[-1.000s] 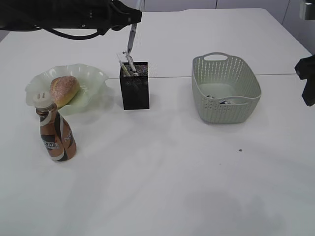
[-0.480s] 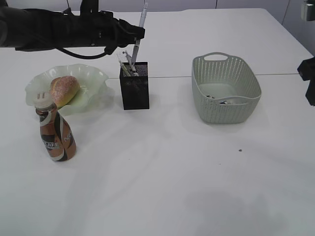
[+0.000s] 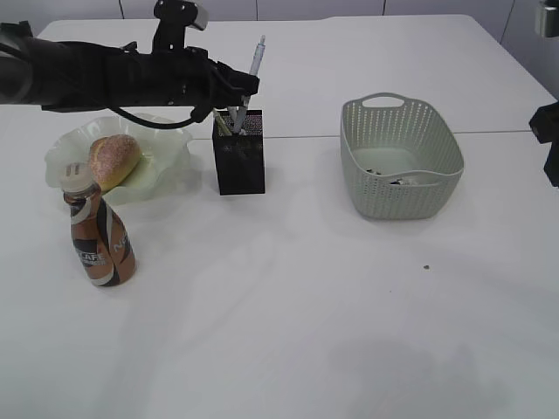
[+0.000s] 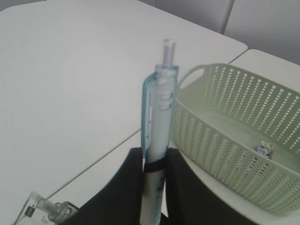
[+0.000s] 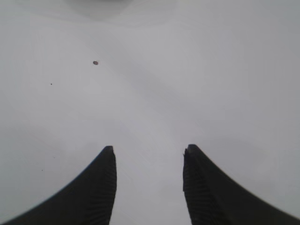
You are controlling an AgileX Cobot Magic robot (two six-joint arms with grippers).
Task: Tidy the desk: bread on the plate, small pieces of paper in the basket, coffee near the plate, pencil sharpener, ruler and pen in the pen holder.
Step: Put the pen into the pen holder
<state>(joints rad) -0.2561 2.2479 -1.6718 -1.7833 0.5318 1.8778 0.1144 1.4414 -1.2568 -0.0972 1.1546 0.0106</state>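
Observation:
My left gripper is shut on a pale blue pen. The pen stands nearly upright with its lower end inside the black mesh pen holder. A clear ruler sticks out of the holder too. The bread lies on the wavy green plate, and the coffee stands just in front of it. Small pieces of paper lie in the basket. My right gripper hangs open over bare desk. No pencil sharpener is in view.
The left arm stretches across above the plate. The right arm shows only at the right edge, beside the basket. A small dark speck lies on the desk in front of the basket.
The left arm has come down toward the pen holder, lowering the pen into it. The right arm has barely moved.

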